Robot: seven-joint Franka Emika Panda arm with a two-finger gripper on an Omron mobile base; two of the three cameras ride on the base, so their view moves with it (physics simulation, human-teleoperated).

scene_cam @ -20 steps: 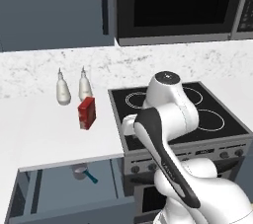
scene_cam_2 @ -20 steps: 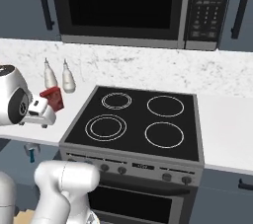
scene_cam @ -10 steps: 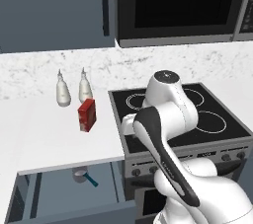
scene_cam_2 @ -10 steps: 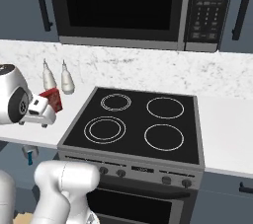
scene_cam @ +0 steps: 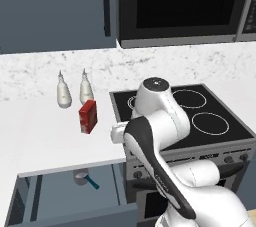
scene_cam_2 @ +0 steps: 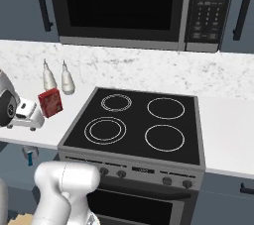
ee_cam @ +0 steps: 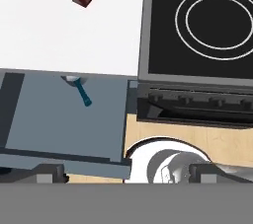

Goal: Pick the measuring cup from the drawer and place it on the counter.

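Your cup [scene_cam: 81,176] lies in the open drawer [scene_cam: 60,203], at its back, and the counter [scene_cam: 45,141] edge hides part of the bowl. From the left base view you get the grey bowl under the slab with the teal handle pointing out toward the drawer front. In the hand view only a sliver of the bowl [ee_cam: 72,78] clears the counter [ee_cam: 74,40] edge, while the handle lies plain on the drawer [ee_cam: 64,119] floor. In the right base view the cup [scene_cam_2: 29,152] is small and low at the left, and the drawer there is hard to make out.

The gripper [scene_cam_2: 33,115] sits at the left edge of the right base view, over the counter [scene_cam_2: 54,130] front, near the red box [scene_cam_2: 50,102]. Its fingers cannot be made out there, and in the left base view the arm's own body blocks them. You can tell from the hand view that the jaws stand wide apart. In the hand view nothing sits between the tips.

Two white shakers [scene_cam: 74,90] stand just behind the box [scene_cam: 87,116], beside the stove [scene_cam: 185,113].
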